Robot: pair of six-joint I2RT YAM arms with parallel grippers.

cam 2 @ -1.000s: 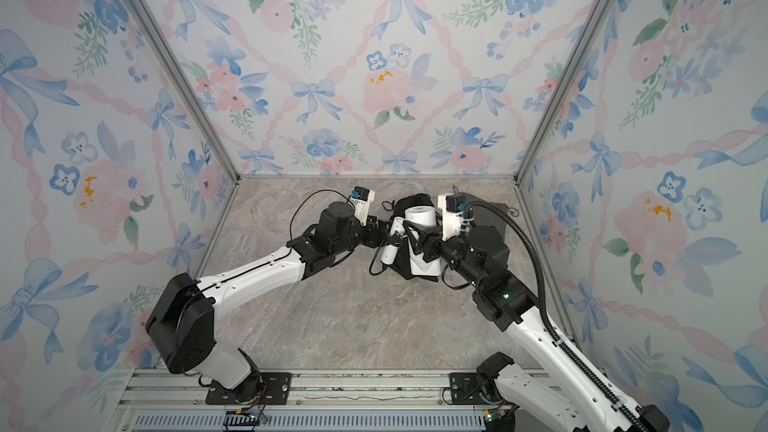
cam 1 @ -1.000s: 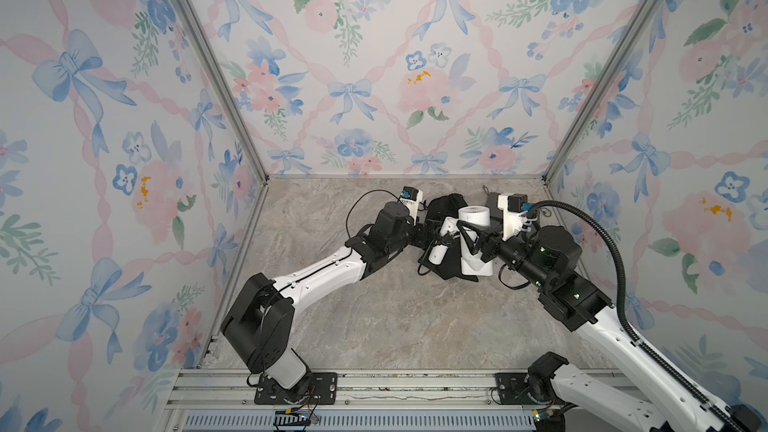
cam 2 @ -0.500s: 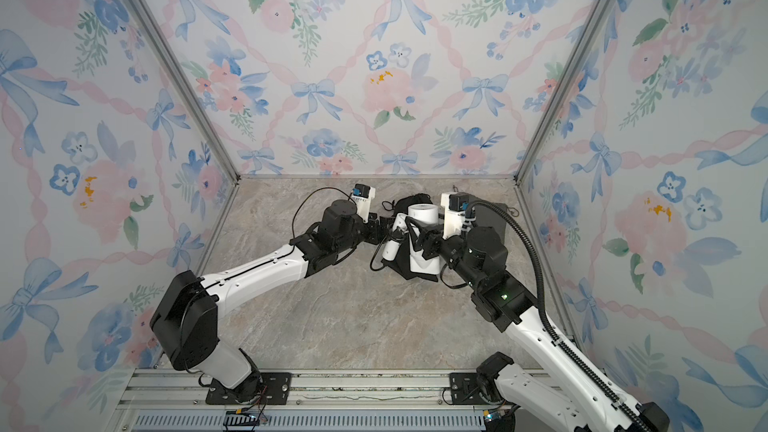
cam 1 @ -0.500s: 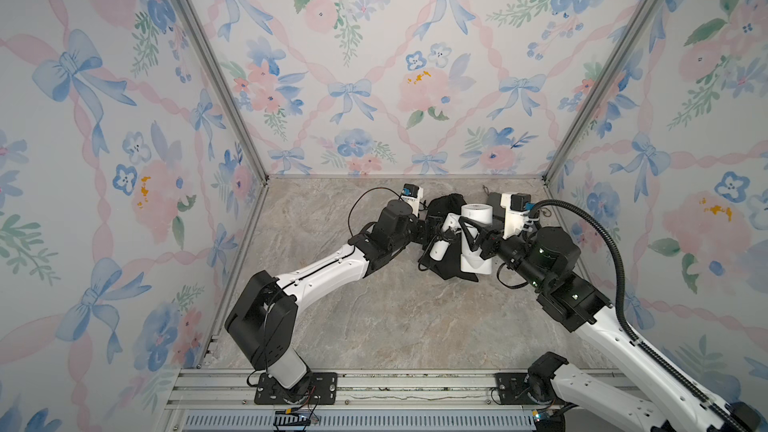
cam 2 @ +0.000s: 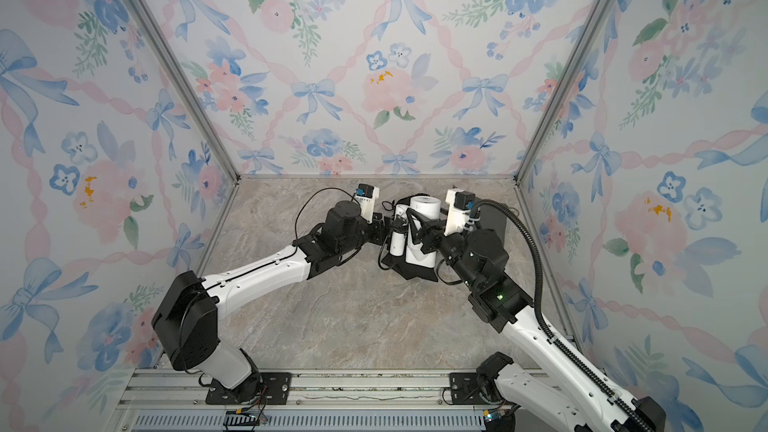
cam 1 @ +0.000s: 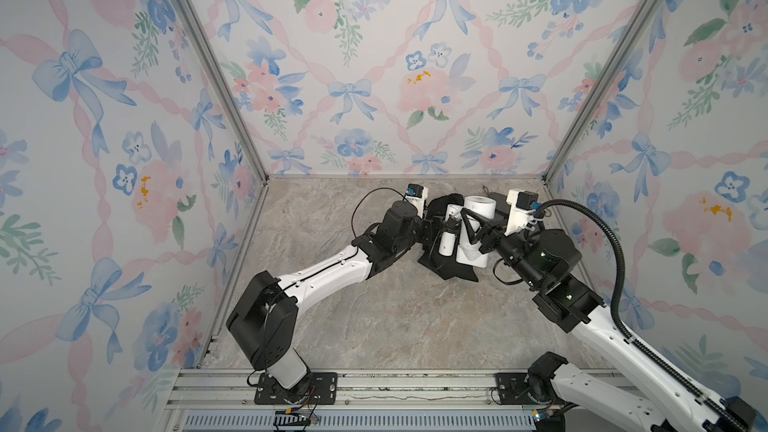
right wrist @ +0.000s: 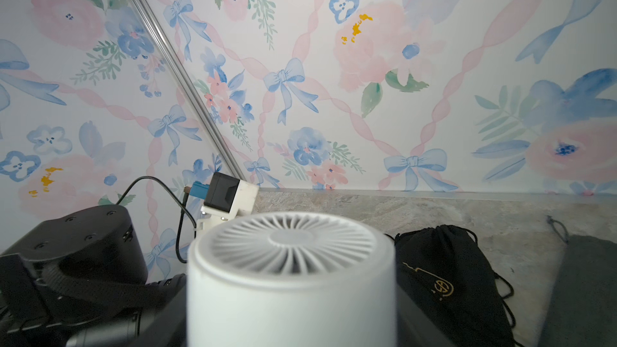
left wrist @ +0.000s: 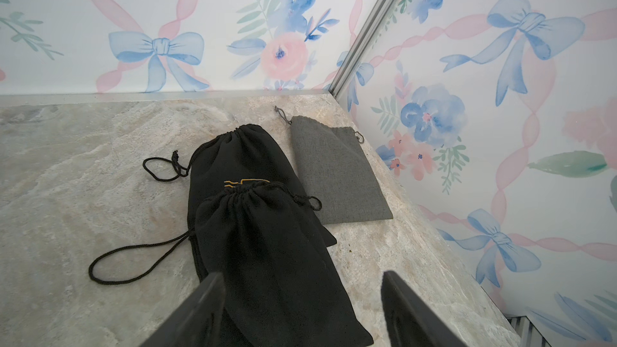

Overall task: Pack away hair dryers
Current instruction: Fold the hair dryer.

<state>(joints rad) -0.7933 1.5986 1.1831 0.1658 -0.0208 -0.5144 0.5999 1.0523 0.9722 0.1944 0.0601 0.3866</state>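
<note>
My right claw [cam 1: 471,224] is clamped around the barrel of the white hair dryer [right wrist: 290,278], which is held upright, grille up, well above the marble table [cam 1: 374,317]. My left claw [left wrist: 300,277] has its jaws apart above the nearer of two black drawstring pouches [left wrist: 267,238]. A flat grey pouch [left wrist: 337,175] lies just beside them.

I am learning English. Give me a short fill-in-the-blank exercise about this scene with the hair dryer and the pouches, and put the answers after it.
1. The right tool grips a hair dryer whose colour is ___.
2. In the left wrist view, the black pouches that overlap number ___.
3. Beside them lies a flat pouch whose colour is ___.
4. The jaws of the left tool stand ___.

Missing words: white; two; grey; open.
</note>
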